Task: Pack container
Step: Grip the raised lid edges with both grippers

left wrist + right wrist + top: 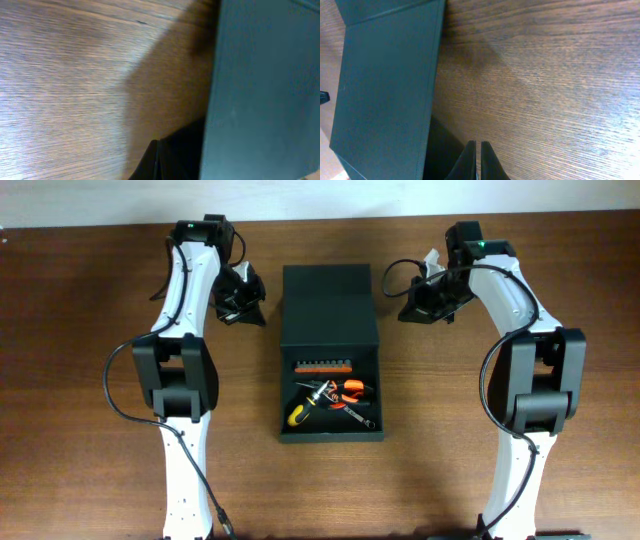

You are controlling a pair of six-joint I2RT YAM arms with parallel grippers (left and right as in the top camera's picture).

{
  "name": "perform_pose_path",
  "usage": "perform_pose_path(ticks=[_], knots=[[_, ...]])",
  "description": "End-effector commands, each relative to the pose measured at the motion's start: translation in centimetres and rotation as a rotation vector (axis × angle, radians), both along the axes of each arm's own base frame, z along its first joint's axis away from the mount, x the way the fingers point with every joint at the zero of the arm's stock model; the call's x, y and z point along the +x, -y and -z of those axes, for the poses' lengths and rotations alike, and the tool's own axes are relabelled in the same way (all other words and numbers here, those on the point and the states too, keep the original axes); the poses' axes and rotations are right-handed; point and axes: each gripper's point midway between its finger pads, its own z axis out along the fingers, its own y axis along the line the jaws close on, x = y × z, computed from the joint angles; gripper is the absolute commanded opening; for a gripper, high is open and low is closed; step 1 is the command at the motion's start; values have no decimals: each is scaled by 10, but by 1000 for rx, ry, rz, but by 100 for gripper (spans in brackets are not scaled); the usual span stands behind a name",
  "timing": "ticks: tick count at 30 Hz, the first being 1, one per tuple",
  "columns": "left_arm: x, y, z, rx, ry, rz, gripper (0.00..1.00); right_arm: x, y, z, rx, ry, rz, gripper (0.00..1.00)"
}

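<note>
Container [328, 305] between left gripper [156, 165] and right gripper [477, 157], both closed, empty.

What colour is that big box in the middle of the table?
The container is a matte, dark greenish-black, clearest in the overhead view.

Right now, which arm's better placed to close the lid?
Left, narrowly: the left gripper sits nearer the open lid of the container than the right gripper; both flank it, shut and empty.
</note>
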Motion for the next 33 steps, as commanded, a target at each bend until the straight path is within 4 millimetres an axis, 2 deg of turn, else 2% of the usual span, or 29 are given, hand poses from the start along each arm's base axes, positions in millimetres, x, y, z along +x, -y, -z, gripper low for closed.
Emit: perform_pose_path(ticks=[1,8,20,33], knots=[[-4,13,5,-33,-10,39,2,-8,-3,9,15,-33,-3,4],[-5,21,5,-70,-7,59,2,-11,-3,15,16,-43,-2,4],[-10,28,24,-118,-63,55,2,-12,-3,18,16,-50,-2,4],[-9,28,26,-117,-53,72,2,-18,-16,42,100,-119,-9,4]])
